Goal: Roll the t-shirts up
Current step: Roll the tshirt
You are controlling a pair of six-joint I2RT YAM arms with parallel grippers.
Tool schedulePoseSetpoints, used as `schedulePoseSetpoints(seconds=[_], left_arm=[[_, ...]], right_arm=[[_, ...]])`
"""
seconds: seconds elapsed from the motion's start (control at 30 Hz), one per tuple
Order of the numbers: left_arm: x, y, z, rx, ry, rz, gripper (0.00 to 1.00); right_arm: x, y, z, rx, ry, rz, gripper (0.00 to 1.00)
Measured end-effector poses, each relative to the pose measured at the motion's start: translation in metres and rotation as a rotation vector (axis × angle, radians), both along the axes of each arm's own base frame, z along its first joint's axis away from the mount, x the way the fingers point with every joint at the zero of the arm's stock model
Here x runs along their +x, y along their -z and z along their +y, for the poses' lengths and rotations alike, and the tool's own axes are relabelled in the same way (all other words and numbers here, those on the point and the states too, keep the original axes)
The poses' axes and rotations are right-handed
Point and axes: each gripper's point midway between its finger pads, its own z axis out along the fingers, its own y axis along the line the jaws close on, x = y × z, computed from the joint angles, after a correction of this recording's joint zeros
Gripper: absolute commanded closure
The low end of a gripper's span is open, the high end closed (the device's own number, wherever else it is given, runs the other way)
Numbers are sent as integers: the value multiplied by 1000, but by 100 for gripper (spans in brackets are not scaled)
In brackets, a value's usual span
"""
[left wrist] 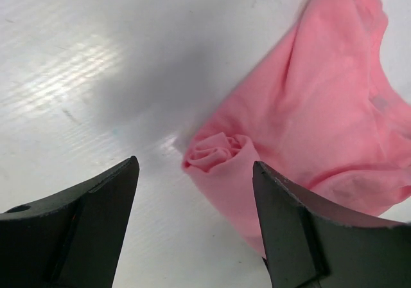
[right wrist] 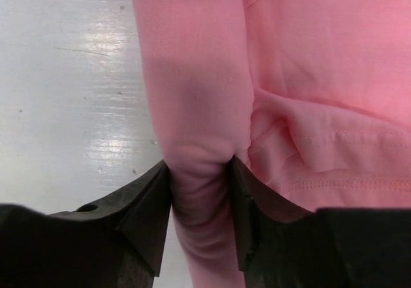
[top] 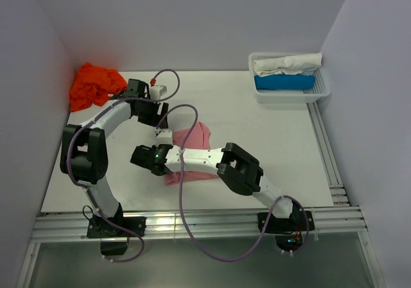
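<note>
Pink t-shirt (right wrist: 308,76) roll pinched between right gripper (right wrist: 199,172) jaws.

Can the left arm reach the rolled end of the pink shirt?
Probably yes: the left end effector is open, and the rolled end of the pink t-shirt lies in line between its jaws, nothing blocking. The right end effector clamps the roll farther along.

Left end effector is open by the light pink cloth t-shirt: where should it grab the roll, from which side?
On the light pink cloth t-shirt, take the rolled tube behind its spiral end, from above, left end effector straddling it. That compact end sits between the open jaws; the right end effector pinches the roll farther along.
</note>
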Motion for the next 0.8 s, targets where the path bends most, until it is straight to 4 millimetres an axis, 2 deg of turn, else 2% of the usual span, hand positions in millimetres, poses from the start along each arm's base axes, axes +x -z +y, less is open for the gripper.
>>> schedulePoseSetpoints(seconds=[0.13,0.33,0.43,0.53,0.67,0.8], left_arm=[[9,-13,15,-30,-30,-6,22],[4,-24,41,-46,-59,4,23],[1,-35,46,-55,-52,-14,23],[-6,-43,48,-59,-32,-38,23],[-24,-38,48,-58,-9,-27,23],[-43,-16,48,-55,5,29,23]], right_arm=[[2,0,4,65,-15,13,70],[3,-4,24,373,-43,98,71],[6,-5,37,557,-47,141,71],[10,-6,41,728,-36,174,71],[12,-7,42,897,-9,208,70],[11,-8,39,1027,20,235,70]])
